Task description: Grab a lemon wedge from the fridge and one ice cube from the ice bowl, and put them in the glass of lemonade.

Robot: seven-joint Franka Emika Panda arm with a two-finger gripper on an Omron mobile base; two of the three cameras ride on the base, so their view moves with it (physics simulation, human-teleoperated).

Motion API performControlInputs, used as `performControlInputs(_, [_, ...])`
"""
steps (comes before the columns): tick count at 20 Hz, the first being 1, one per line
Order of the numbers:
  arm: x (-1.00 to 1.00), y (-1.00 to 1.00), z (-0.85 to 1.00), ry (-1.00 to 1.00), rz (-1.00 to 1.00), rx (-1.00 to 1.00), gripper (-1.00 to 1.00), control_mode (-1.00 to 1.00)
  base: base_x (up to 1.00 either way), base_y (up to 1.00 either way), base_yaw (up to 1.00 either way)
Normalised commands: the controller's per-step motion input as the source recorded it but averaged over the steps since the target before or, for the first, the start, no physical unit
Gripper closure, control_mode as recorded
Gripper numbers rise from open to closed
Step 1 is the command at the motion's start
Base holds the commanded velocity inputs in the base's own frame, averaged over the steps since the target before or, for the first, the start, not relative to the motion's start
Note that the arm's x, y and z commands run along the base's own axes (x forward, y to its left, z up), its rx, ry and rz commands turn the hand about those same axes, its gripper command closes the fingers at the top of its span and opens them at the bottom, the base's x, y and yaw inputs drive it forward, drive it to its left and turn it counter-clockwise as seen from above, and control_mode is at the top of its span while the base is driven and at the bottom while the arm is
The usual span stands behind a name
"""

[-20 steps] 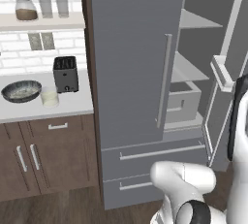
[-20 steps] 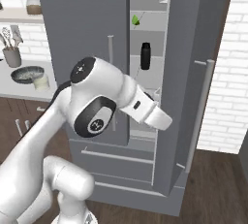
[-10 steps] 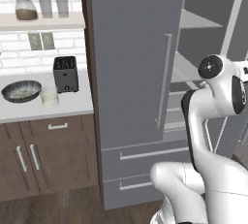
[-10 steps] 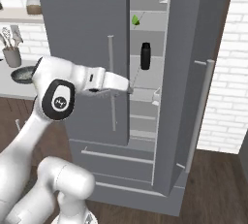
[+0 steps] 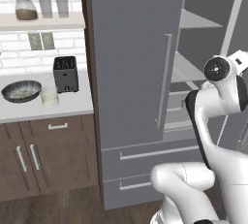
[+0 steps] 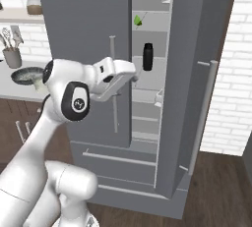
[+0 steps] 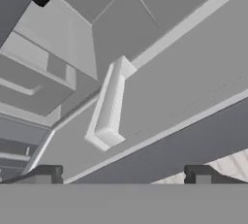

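The grey fridge [image 6: 78, 24] has its right door swung open and its left door [image 5: 135, 48] shut. A tiny yellow-green lemon wedge [image 6: 138, 20] lies on an upper shelf inside. My gripper [image 6: 134, 72] hovers at the open gap, about mid-height and well below the wedge. In the hand view my gripper [image 7: 123, 177] is open, its tips wide apart with nothing between them. On the counter to the left sit the ice bowl [image 5: 21, 91] and, beside it, the glass of lemonade [image 5: 49, 97].
A black bottle [image 6: 147, 56] stands on the shelf below the wedge, just right of my hand. The open door [image 6: 197, 73] carries a white bin [image 7: 109, 104] on its inner side. A black toaster [image 5: 65, 74] stands by the glass.
The arm has swung up and round, bringing the hand from low by the open door to the fridge opening. The jaws have stayed open.
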Motion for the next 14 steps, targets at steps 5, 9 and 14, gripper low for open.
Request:
performControlInputs(5, [0.34, 0.00, 0.00, 0.05, -0.01, 0.00, -1.00, -1.00, 0.00, 0.00, 0.00])
performControlInputs(9, [0.46, -0.35, -0.04, 0.02, -0.13, 0.00, -1.00, -1.00, 0.00, 0.00, 0.00])
performControlInputs(14, [0.88, -0.53, -0.09, 0.19, -0.20, 0.00, -1.00, -1.00, 0.00, 0.00, 0.00])
